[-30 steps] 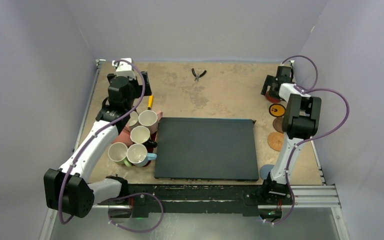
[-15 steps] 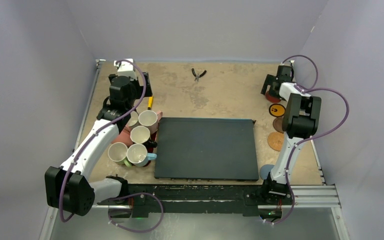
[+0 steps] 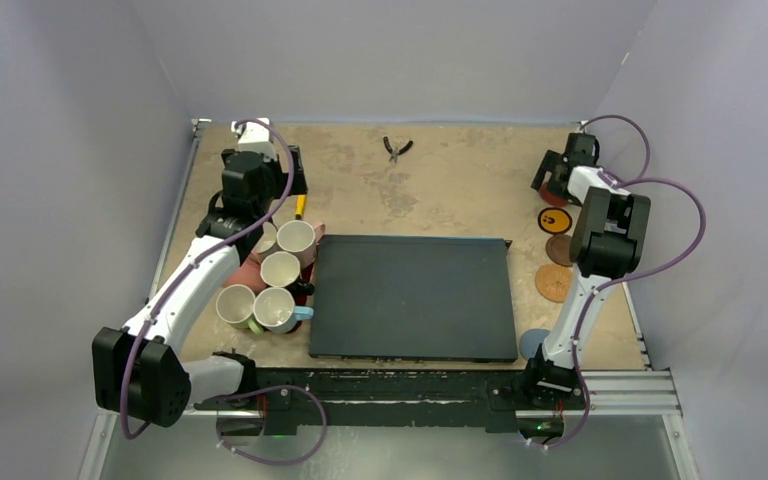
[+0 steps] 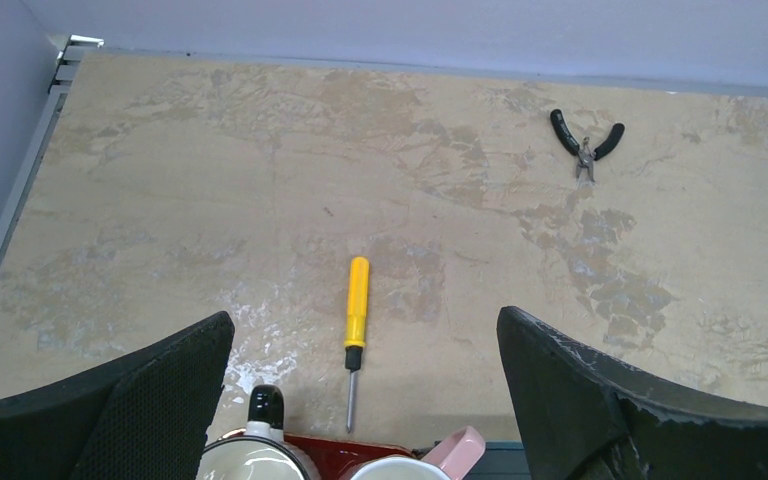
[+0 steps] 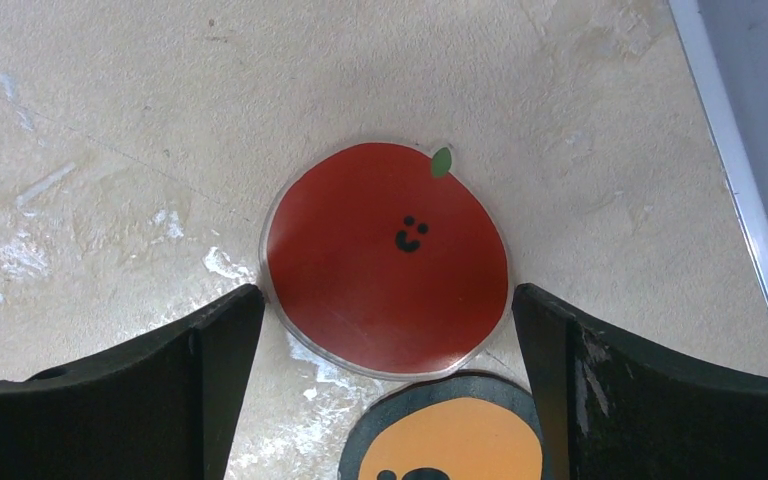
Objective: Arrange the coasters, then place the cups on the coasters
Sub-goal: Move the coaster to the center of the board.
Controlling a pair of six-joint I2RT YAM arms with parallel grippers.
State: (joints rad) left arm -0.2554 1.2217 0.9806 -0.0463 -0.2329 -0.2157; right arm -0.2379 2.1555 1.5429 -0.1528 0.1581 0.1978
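Note:
Several cups cluster on the table's left, among them a pink cup point(image 3: 296, 237) and a white cup with a black handle point(image 4: 257, 452); both cups' rims show at the bottom of the left wrist view. My left gripper point(image 3: 278, 178) point(image 4: 363, 325) hangs open above the table just beyond them, holding nothing. The coasters lie in a line along the right edge: red point(image 5: 385, 258), yellow with black marks point(image 3: 554, 220) point(image 5: 450, 440), dark brown point(image 3: 560, 250), brown wood point(image 3: 552, 283) and grey-blue point(image 3: 532, 343). My right gripper point(image 3: 558, 180) point(image 5: 385, 300) is open, its fingers either side of the red coaster's near half.
A large black mat point(image 3: 412, 297) covers the table's middle. A yellow screwdriver point(image 4: 358, 300) lies just beyond the cups, and black pliers point(image 3: 396, 148) point(image 4: 585, 145) lie at the far centre. A red tray point(image 4: 330, 450) sits under the cups. Walls stand close on the left, right and far sides.
My right gripper has shifted slightly right, toward the table's far right corner. The left wrist has edged a little farther out. Both stay open.

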